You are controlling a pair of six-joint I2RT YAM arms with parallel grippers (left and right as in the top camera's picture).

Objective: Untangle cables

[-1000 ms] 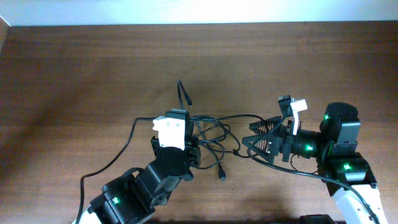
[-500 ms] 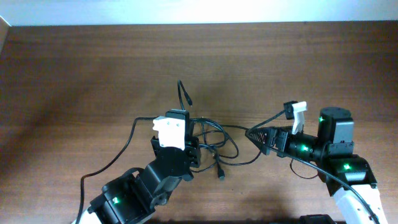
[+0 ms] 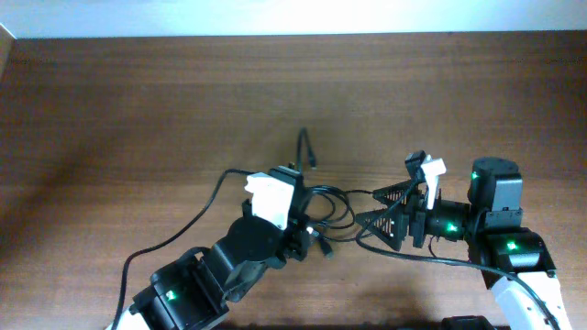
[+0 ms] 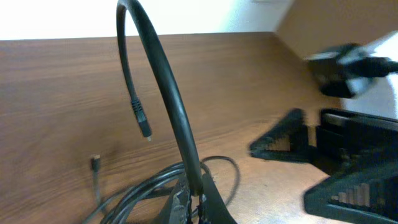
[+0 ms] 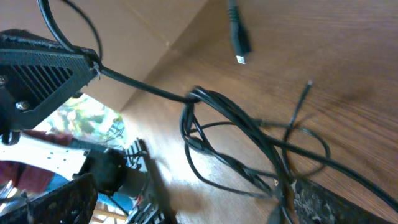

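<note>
Several thin black cables [image 3: 335, 206] lie tangled on the wooden table between my two grippers. My left gripper [image 3: 307, 226] is shut on one cable, which arches up from the jaws [image 4: 199, 202] to a free plug end [image 3: 307, 151], also seen in the left wrist view [image 4: 142, 121]. My right gripper [image 3: 365, 208] is open, its fingers spread at the tangle's right edge. In the right wrist view the tangle [image 5: 230, 124] lies in front of the open jaws [image 5: 242, 199], with strands running past the right finger. Another plug [image 3: 326, 249] lies below the tangle.
Brown wooden table [image 3: 138, 110] with a pale wall along its far edge. A thicker black arm wire [image 3: 183, 225] loops left of the left arm. Another cord [image 3: 422, 259] trails under the right arm. A small metal-tipped end [image 4: 95, 163] lies on the table.
My left gripper has moved right with its cable, carrying the raised plug end right. My right gripper is still open. The tangle is bunched closer.
</note>
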